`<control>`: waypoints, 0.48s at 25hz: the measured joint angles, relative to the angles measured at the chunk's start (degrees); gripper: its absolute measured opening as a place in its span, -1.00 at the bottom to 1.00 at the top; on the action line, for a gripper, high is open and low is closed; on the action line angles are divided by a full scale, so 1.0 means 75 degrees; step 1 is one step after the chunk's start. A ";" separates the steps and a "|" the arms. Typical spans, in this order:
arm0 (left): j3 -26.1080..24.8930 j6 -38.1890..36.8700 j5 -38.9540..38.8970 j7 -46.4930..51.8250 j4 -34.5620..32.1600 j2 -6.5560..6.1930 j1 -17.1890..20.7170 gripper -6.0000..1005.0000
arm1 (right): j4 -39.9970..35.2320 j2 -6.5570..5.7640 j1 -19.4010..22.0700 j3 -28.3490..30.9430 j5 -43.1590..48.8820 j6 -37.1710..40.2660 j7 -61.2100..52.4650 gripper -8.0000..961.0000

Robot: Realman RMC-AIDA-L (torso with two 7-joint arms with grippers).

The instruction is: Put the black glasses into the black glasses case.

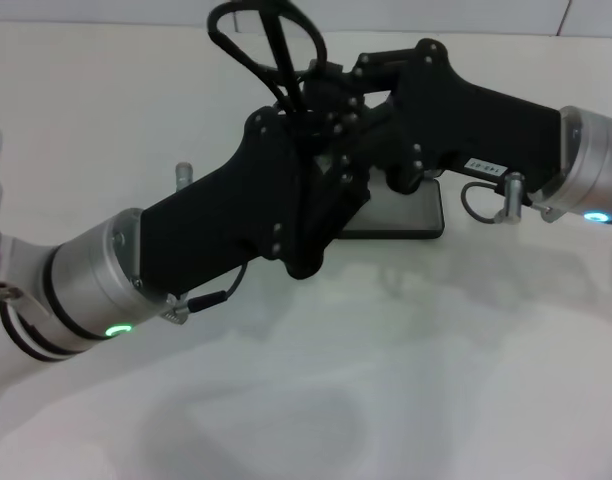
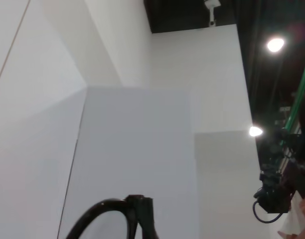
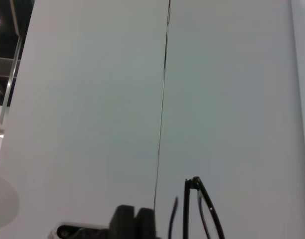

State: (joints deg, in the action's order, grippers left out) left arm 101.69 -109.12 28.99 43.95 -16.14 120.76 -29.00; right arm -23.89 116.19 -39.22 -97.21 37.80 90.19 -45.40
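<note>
Hiding most of the black glasses case (image 1: pixel 418 218), both arms hold black glasses (image 1: pixel 269 40).

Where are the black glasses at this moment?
In the head view, the black glasses are raised at top centre, where both grippers meet, above the black glasses case.

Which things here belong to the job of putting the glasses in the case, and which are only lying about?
Belonging to the job:
- black glasses, held up above the two wrists
- black glasses case, on the table under the arms
- left gripper and right gripper, meeting at the glasses

Only lying about:
- nothing else on the white table that I can see
</note>
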 joint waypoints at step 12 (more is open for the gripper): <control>-0.0018 0.0042 -0.0213 0.0084 0.0108 0.0000 0.0009 -0.86 | -0.0096 0.0000 -0.0043 -0.0257 0.0001 -0.0246 0.0101 -0.84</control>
State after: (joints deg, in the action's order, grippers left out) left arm 101.56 -108.81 27.39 44.58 -15.33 120.76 -28.94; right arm -24.61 116.19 -39.54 -99.13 37.81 88.34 -44.64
